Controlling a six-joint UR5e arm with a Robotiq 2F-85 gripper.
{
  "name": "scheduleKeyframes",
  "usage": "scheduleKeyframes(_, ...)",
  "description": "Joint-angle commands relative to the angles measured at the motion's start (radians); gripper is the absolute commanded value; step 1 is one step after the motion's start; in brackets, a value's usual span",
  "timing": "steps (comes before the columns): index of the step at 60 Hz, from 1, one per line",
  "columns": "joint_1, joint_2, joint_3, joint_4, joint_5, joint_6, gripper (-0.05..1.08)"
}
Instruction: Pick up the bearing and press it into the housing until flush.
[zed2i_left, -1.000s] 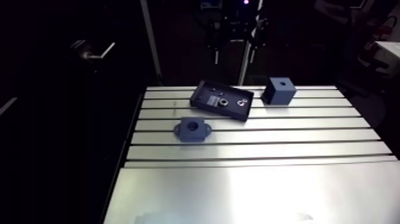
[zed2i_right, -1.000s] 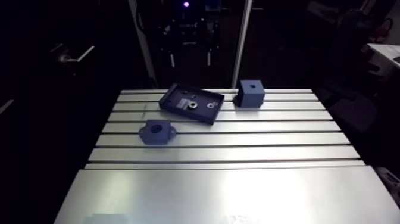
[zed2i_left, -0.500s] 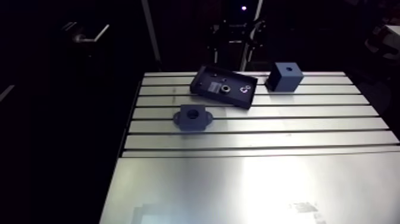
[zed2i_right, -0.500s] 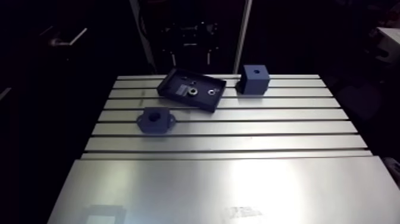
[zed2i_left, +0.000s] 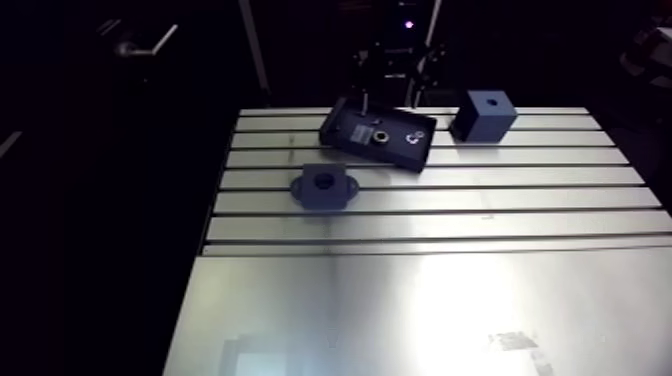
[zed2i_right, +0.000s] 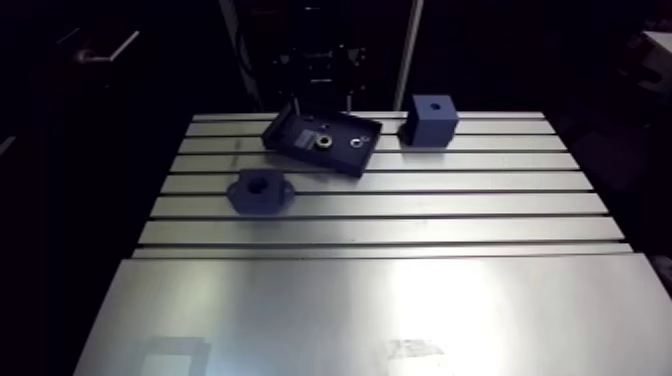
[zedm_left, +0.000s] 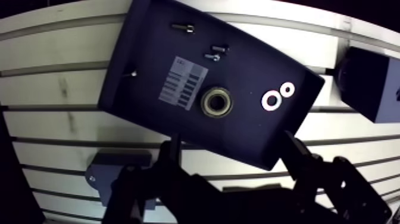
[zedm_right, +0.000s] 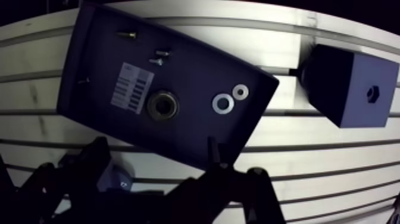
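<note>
The bearing (zed2i_left: 381, 135) lies flat in a dark tray (zed2i_left: 345, 128) at the far side of the bench (zed2i_left: 420, 300). It is not in the housing (zed2i_left: 324, 187), which stands apart from the tray on the nearer side with its round bore facing up. A block (zed2i_left: 484, 115) sits near the tray's other end. Against the earlier arm views the whole scene has slid, which is the camera moving with the arm. Tray, housing and block keep their places relative to one another, and the bearing lies in the same spot in the tray. Here the tray's small parts are little more than pale dots. In the wrist view the bearing shows as a metal ring with a dark centre near the tray's middle, just beside a white label (zedm_left: 181, 83) and ahead of the hand (zedm_left: 232, 142). Two washers (zedm_left: 275, 98) lie close together further along the tray floor, and small screws (zedm_left: 215, 52) lie near its far wall. The hand is wide, its fingers (zedm_left: 174, 146) spread over the tray's near edge and gripping nothing; neither touches the bearing. Whether they touch the tray I cannot tell. The hand's dark body covers most of the housing, and only a corner shows beside one finger. The block is cut off in one eye and whole in the other.
</note>
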Motion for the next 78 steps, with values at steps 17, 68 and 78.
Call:
scheduleKeyframes(17,-0.002,0.06,0.015,-0.039,-0.009,-0.01,0.27)
scheduleKeyframes(68,0.003,0.109,-0.007,-0.059,-0.009,-0.011,0.31)
scheduleKeyframes(78,0.004,0.111,-0.01,-0.059,-0.009,-0.011,0.31)
